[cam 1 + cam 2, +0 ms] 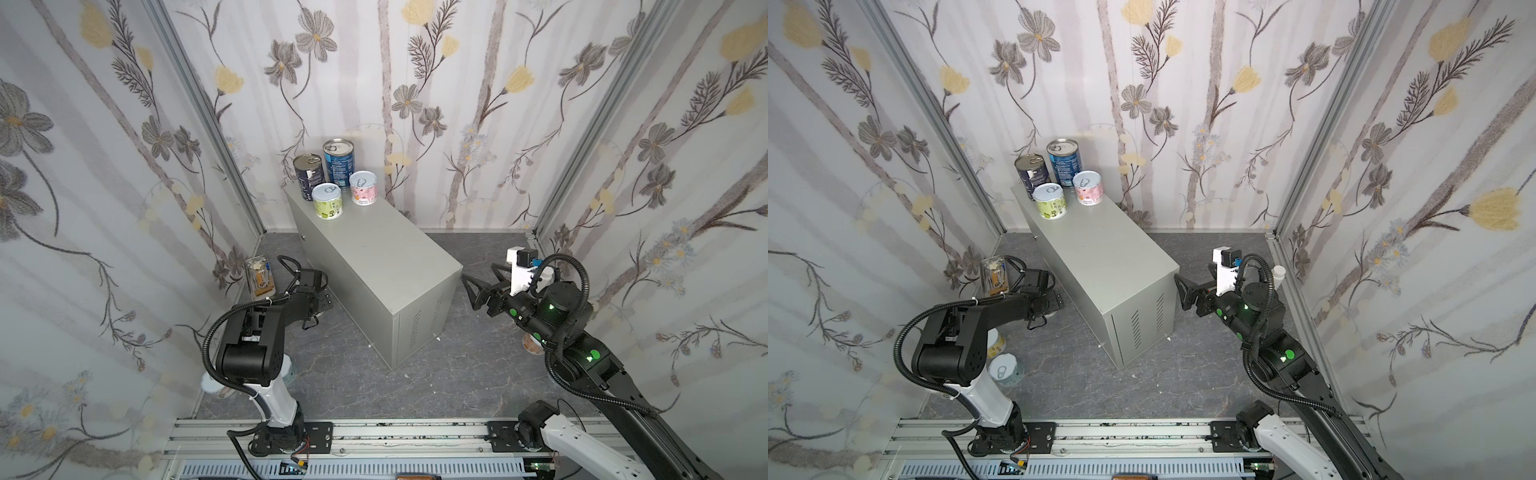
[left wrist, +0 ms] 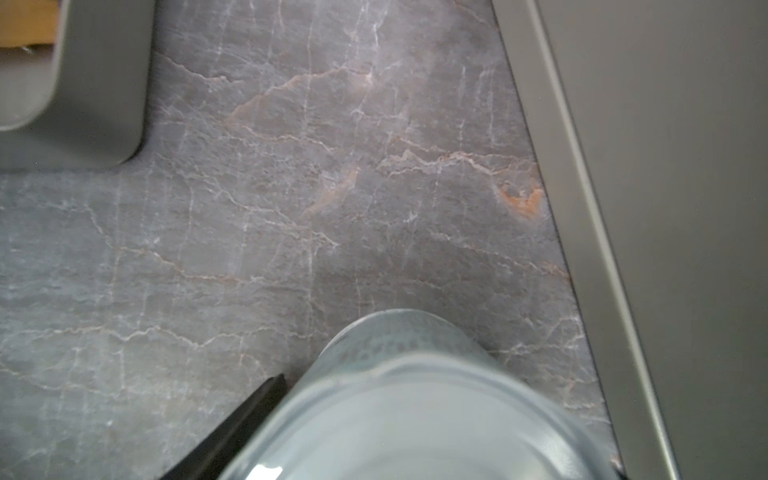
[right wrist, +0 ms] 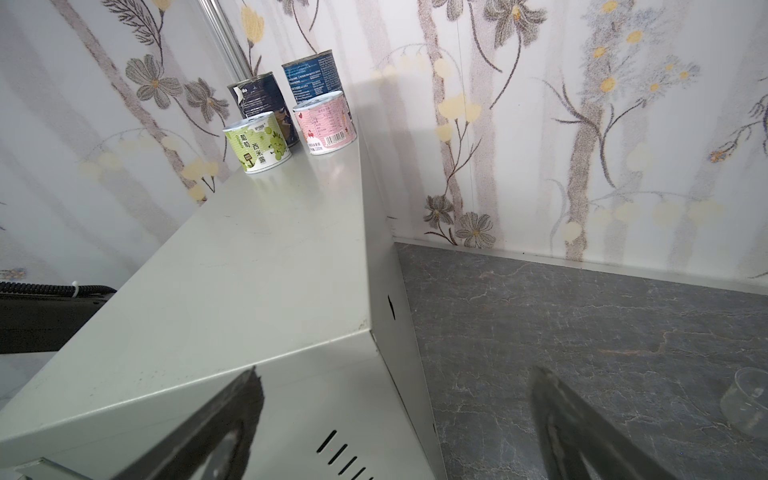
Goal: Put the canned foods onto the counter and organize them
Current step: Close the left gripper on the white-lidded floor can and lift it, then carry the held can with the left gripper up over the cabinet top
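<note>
Left wrist view: a pale blue-grey can (image 2: 415, 415) stands on the marbled floor (image 2: 291, 208) just beside the counter (image 2: 685, 208), and one black finger (image 2: 241, 428) of my left gripper (image 1: 319, 306) lies close along its side. My other finger is hidden, so I cannot tell whether I am clamped on the can or merely around it. In a top view, by my left elbow, a yellowish can (image 1: 996, 345) shows half hidden behind the arm, with a pale-lidded can (image 1: 1005, 370) just beside it on the floor. In both top views the counter fills the middle. At its far end four cans stand upright: a torn-label dark blue can (image 1: 308, 176) and a brighter blue can (image 1: 338, 164) behind, a green can (image 1: 327, 201) and a pink can (image 1: 363, 188) before them. My right gripper (image 3: 397, 374) hangs released, fingers spread wide, near the counter's vented end but apart from it. The right wrist view shows a clear cup (image 3: 748, 403) on the floor near that gripper, and a white bottle (image 1: 1278, 273) stands behind my right arm.
</note>
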